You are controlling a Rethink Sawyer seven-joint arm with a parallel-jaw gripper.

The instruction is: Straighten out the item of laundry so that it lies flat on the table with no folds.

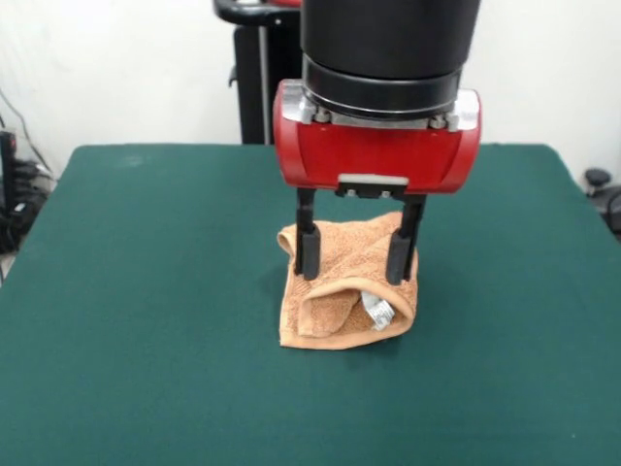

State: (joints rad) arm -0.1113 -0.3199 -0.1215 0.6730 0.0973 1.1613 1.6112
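The orange-brown terry towel [342,291] lies folded and bunched near the middle of the dark green table [146,291]. Its right side is rolled over, and the small white label [380,312] shows in the fold near the front right. My gripper [355,274] hangs straight down over the towel from the red and black wrist. Its two black fingers [308,248] are spread wide apart, with their tips well above the towel. Nothing is held between them.
The robot's black pedestal [254,68] stands behind the table's far edge. Cables and dark equipment [19,184] sit off the left edge, and a dark object [602,194] sits off the right edge.
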